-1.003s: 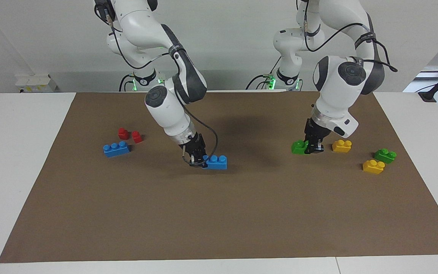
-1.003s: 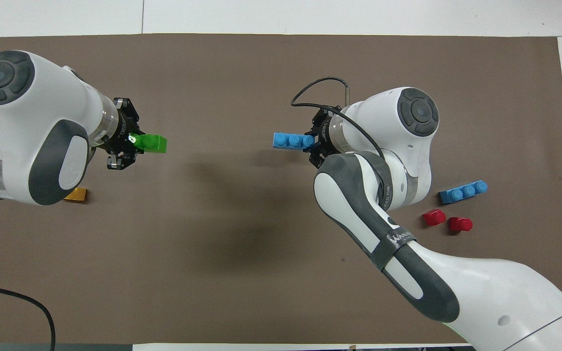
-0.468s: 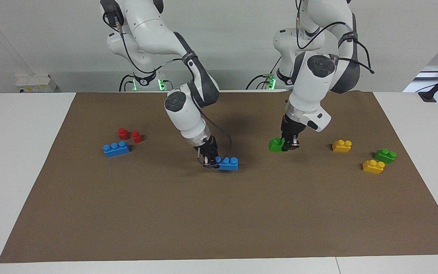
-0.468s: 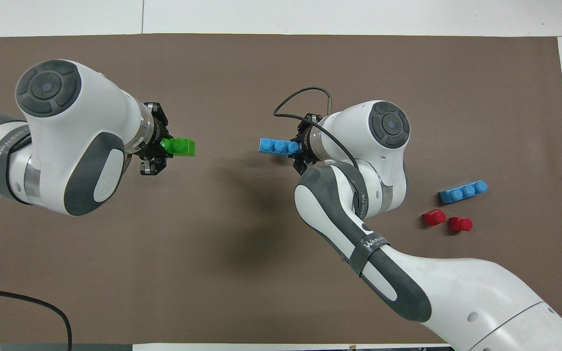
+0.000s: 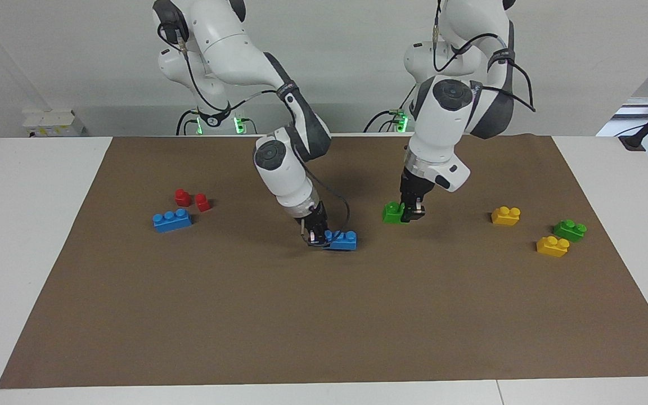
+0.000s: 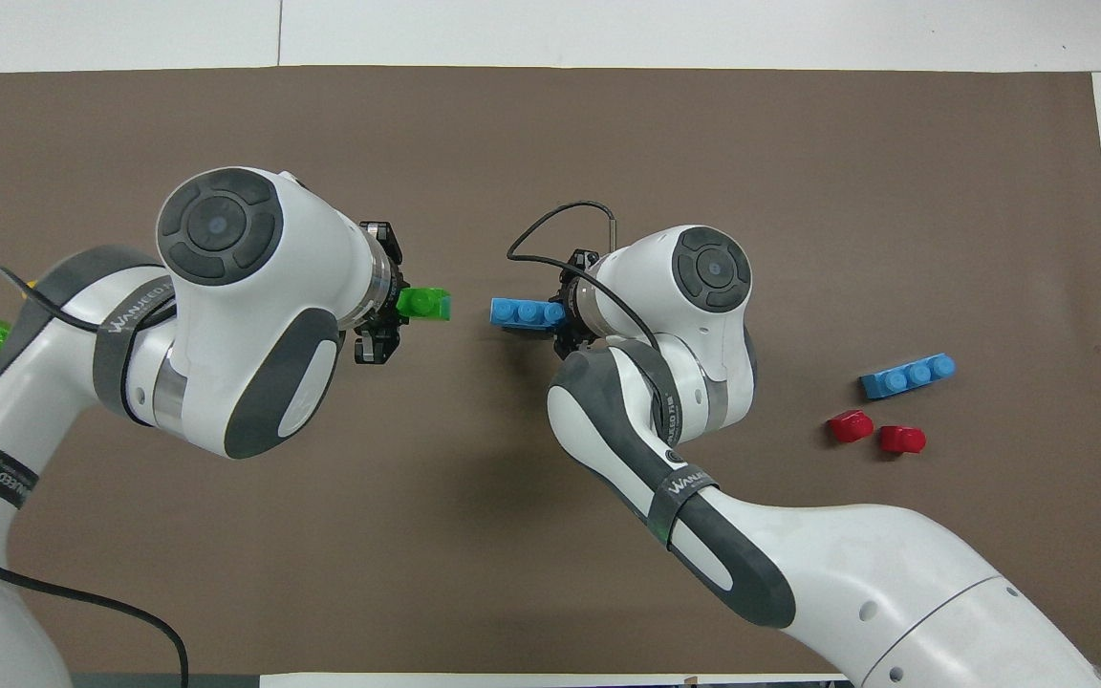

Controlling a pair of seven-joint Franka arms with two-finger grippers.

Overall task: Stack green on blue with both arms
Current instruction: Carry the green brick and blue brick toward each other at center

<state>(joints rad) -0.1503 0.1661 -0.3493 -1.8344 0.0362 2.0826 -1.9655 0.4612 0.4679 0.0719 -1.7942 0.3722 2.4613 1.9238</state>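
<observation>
Left gripper (image 5: 412, 214): fingers clenched on one end of the green brick (image 5: 394, 213), which sticks out sideways toward the middle of the mat (image 5: 324, 337), studs up, clear of the surface by the look of its shadow. Right gripper (image 5: 317, 236): fingers clamped on one end of the blue brick (image 5: 343, 240); its free end points at the green one. Blue brick sits low, at or just above the mat; cannot tell which. In the overhead view the two free ends face each other with a small gap, green brick (image 6: 424, 304) and blue brick (image 6: 524, 312) roughly in line.

Risks, as judged from here:
- Both bricks are held by one end only. Pressing down on the free end could lever either brick round in the fingers, so the studs miss.
- The green brick is much higher than the blue one; brought across at this height it would pass well over the studs rather than meet them.
- The two wrists are near each other; closing the gap further may bring them into contact.

Green brick: small, bright, glossy plastic, two round studs. Blue: longer, three studs in a row. Spare blue brick (image 5: 172, 220), two red bricks (image 5: 192, 199), two yellow bricks (image 5: 529, 230) and a second green brick (image 5: 570, 229) lie untouched on the mat.
</observation>
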